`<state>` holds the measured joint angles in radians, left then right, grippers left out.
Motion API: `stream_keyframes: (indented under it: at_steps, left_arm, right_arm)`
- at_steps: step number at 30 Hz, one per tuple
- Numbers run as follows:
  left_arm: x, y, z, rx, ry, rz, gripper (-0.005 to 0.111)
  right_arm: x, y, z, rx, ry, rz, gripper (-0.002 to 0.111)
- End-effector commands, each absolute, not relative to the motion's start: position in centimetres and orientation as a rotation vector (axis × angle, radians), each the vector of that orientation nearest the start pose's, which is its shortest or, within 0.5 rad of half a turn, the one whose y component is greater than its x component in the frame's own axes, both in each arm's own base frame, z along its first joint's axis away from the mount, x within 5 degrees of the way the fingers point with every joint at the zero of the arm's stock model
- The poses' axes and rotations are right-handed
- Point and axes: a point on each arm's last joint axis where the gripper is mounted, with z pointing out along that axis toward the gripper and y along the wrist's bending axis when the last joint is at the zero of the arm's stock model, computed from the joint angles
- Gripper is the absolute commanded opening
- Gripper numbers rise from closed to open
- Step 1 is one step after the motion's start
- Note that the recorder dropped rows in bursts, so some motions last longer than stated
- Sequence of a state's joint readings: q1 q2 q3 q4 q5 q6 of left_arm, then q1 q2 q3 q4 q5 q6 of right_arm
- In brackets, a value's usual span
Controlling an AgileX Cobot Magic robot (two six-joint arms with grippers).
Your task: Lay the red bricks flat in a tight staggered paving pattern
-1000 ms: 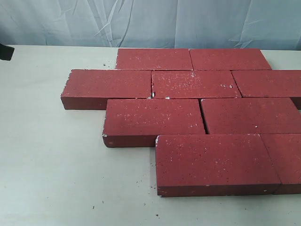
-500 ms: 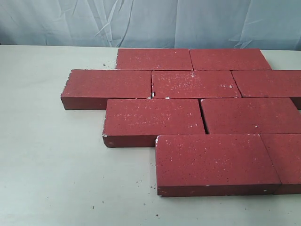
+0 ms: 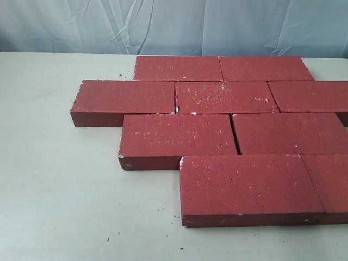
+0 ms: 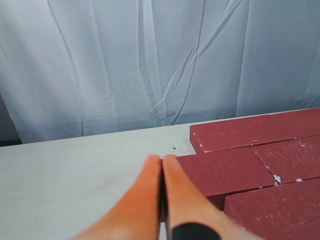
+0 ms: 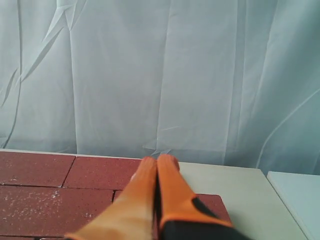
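Where you look across the exterior view, the red bricks [image 3: 217, 138] lie flat on the pale table [image 3: 54, 179] in four offset rows, filling the middle and right of the scene and running off the right edge. Two bricks form the far row, three the next, two the third, and two the nearest, each row shifted sideways against its neighbour so the joints do not line up. Most edges sit touching; you can see a thin dark gap between the two bricks of the third row, and a small chipped, pale-flecked corner where the leftmost and middle bricks of the second row meet. Dark crumbs are scattered on the table near the front and by the far left corner of the paving.

Neither arm shows in the exterior view. In the left wrist view your left gripper [image 4: 162, 158] hangs above the table just beside the bricks' left edge, its orange fingers pressed together on nothing. In the right wrist view your right gripper [image 5: 158, 159] is likewise closed and empty, over the bricks' right side. A wrinkled pale curtain [image 3: 174, 24] backs the table.
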<state>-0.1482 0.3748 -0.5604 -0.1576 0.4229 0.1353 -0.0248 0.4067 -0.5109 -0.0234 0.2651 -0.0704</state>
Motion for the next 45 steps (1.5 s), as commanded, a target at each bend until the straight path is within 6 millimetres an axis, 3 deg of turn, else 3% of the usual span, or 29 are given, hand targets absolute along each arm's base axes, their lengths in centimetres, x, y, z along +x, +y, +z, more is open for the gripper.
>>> stream_keyframes:
  at_steps: [1,18,24,29,38,45]
  left_arm:
    - [7.1,-1.6,33.9,0.160,1.693,-0.175,0.000]
    - [7.1,-1.6,34.0,0.161,1.676,-0.166,0.000]
    - [7.0,-1.0,33.6,0.223,1.622,-0.010,0.000]
    - [6.3,-0.7,30.9,0.222,1.516,0.042,0.000]
    - [4.8,-0.1,24.0,0.136,1.558,0.047,0.000]
    - [5.4,-0.1,21.4,0.067,1.613,0.019,0.000]
  right_arm:
    - [8.8,-0.3,33.3,-0.050,1.628,-0.102,-0.001]
    - [8.8,-0.3,33.3,-0.048,1.629,-0.100,-0.001]
    - [8.8,-0.3,33.3,-0.048,1.631,-0.100,-0.001]
    - [8.8,-0.3,33.3,-0.048,1.631,-0.100,-0.001]
    - [8.8,-0.3,33.3,-0.048,1.631,-0.100,-0.001]
    - [8.8,-0.3,33.3,-0.048,1.631,-0.100,-0.001]
